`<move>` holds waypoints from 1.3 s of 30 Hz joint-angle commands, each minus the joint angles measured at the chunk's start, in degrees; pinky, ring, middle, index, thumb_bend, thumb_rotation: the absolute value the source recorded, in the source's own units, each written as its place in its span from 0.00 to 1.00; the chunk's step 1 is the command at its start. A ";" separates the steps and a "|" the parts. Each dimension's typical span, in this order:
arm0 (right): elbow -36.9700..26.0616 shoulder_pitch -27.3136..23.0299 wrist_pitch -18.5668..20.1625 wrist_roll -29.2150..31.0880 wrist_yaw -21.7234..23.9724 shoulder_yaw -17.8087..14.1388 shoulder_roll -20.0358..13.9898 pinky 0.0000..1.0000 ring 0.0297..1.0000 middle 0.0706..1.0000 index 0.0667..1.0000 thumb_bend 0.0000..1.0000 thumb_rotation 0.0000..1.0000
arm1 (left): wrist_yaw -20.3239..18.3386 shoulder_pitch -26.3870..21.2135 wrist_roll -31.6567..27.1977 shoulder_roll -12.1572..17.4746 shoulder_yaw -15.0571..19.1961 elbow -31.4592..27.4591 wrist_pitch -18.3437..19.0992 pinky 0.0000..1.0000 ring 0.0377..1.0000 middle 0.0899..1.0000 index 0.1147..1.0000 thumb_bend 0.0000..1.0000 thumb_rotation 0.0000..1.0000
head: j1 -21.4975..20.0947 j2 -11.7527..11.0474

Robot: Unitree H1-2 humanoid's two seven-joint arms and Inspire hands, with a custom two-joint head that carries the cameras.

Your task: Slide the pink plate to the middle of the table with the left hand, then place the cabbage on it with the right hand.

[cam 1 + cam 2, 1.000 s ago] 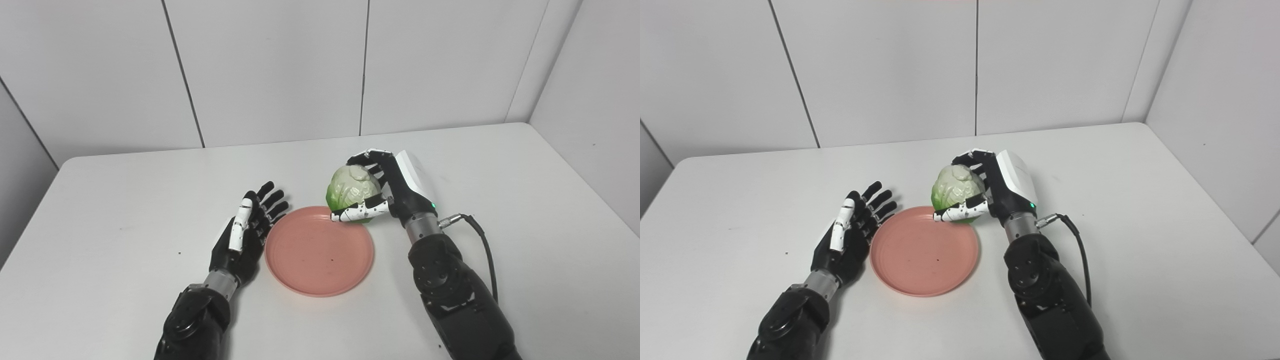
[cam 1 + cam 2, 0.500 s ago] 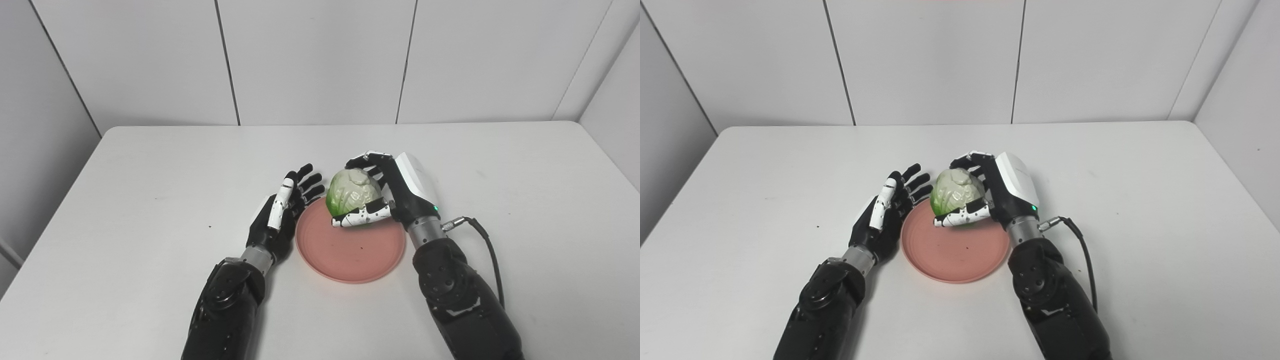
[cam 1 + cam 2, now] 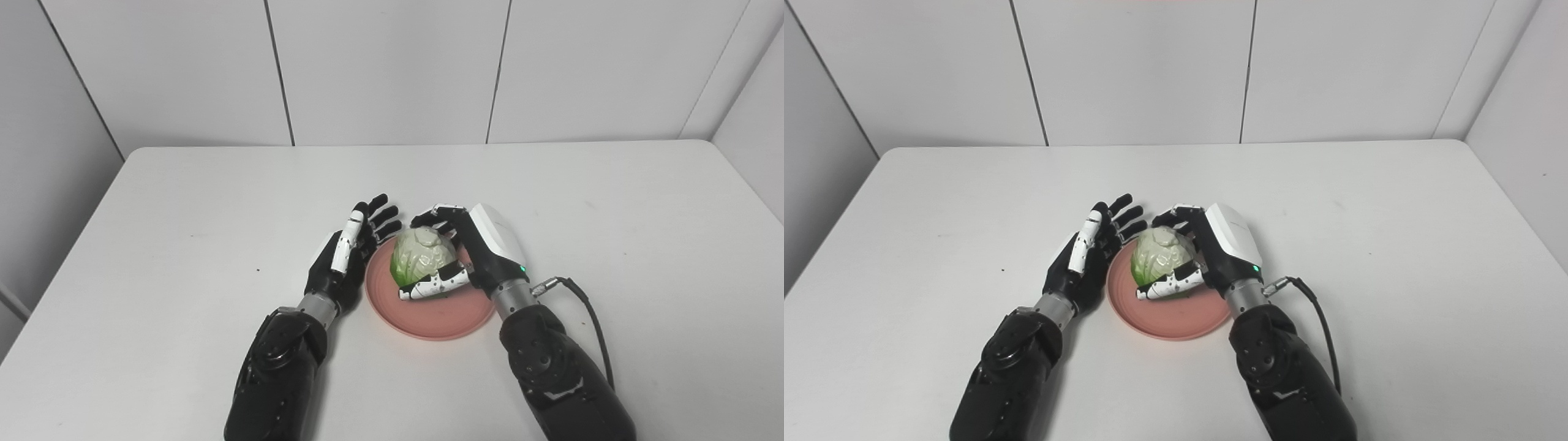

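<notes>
The round pink plastic plate sits near the middle of the white worktop, a bit toward the near edge, so the sliding part looks done. The left hand rests just beside the plate's left rim, fingers spread wide, holding nothing. The right hand is wrapped around the round pale green cabbage, which is over the far part of the plate. I cannot tell if the cabbage touches the plate yet. What looks left: set it down, let go, and pull the right hand away.
</notes>
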 commanded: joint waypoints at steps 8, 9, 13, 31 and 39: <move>1.07 -0.76 -4.59 -2.08 -1.67 1.21 0.51 0.31 0.35 0.39 0.48 0.53 0.00 | 0.55 1.17 0.35 -0.09 -0.25 0.47 4.28 0.88 0.91 0.91 0.89 0.44 1.00 | -0.43 0.37; 1.26 -0.68 -4.67 -2.06 -1.60 1.19 0.52 0.31 0.35 0.39 0.48 0.53 0.00 | 0.62 1.16 0.56 -0.04 -0.35 0.46 4.34 0.88 0.91 0.91 0.89 0.44 1.00 | -0.43 0.37; 2.09 -0.67 -5.20 -2.07 -1.32 1.23 0.27 0.32 0.36 0.39 0.48 0.53 0.00 | 0.65 1.13 0.87 0.07 -0.50 0.32 4.52 0.89 0.92 0.91 0.90 0.45 1.00 | -0.64 0.54; 0.40 -0.76 -2.79 -1.58 3.57 1.65 -0.61 0.41 0.51 0.55 0.59 0.68 0.12 | 0.22 1.04 1.07 0.19 -0.46 -0.02 4.82 0.90 0.92 0.91 0.89 0.44 1.00 | -0.88 0.68; -5.30 -0.87 1.20 -4.42 9.80 2.31 -1.73 0.66 0.79 0.86 0.90 0.94 0.48 | -0.91 0.88 0.71 0.24 -0.19 0.52 3.61 0.90 0.93 0.94 0.94 0.40 1.00 | -0.91 0.72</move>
